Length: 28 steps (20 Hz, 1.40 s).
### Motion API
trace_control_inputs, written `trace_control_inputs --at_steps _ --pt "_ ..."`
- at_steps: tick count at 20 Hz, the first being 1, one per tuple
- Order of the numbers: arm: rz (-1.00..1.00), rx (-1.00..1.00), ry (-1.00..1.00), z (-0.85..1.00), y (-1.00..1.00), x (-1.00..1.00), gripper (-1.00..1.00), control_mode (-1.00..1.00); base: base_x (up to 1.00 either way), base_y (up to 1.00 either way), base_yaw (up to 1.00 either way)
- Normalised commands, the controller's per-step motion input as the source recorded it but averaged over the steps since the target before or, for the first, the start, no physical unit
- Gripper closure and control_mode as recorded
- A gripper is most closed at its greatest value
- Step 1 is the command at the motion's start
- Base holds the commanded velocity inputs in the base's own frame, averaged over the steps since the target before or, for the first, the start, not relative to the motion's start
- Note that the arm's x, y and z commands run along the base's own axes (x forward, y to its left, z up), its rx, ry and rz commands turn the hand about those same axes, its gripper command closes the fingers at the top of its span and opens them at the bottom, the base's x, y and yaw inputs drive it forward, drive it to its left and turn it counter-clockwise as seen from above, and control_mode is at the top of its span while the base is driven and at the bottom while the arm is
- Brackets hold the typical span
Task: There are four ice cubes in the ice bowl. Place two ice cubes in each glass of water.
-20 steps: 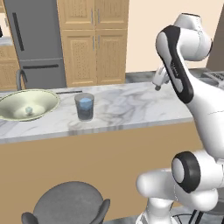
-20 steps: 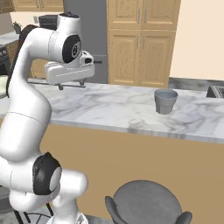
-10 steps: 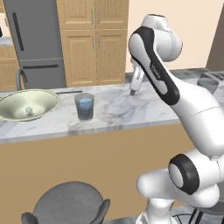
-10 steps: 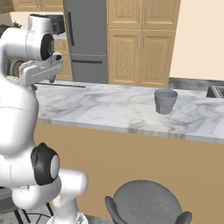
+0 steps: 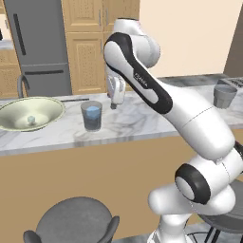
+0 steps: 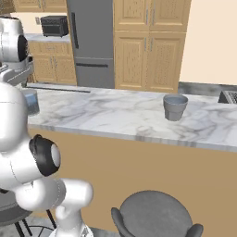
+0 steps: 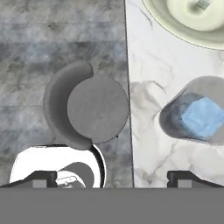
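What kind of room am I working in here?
A home kitchen, rendered: a marble counter fronted by bar stools, a steel fridge and wooden cabinets behind.

- The marble counter [image 7: 148, 127] runs down the right-hand part of the view, its straight edge meeting a grey mottled floor [image 7: 52, 39].
- A glass of water [image 7: 199, 116] stands on the counter, seen from above, blue inside.
- Beyond the glass, the pale yellowish-green ice bowl [image 7: 192, 22] sits on the counter, with one ice cube [image 7: 203, 4] in it.
- Off the counter's edge, a round grey stool [image 7: 89, 109] stands on the floor.
- The gripper [image 7: 112, 178] has its dark tips spread wide, nothing between them.
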Motion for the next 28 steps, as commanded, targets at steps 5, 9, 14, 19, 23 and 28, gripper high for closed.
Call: trace_control_inputs --at_steps 5,9,14,19,23,28 --pt "0.23 -0.04 0.00 0.00 0.97 0.00 -1.00 -1.00 0.00 0.00 0.00" --pt "0.04 0.00 0.00 0.00 0.59 0.00 -1.00 -1.00 0.00 0.00 0.00" --pt "-0.09 0.00 -0.04 0.00 0.51 0.03 -1.00 -1.00 0.00 0.00 0.00" --pt "-0.19 0.00 -0.03 -0.04 0.63 0.07 -1.00 -1.00 0.00 0.00 0.00" --pt "-0.12 0.00 -0.02 -0.19 0.35 0.19 -1.00 -1.00 0.00 0.00 0.00" --pt "-0.08 0.03 -0.01 -0.28 0.01 0.26 -1.00 -1.00 0.00 0.00 0.00"
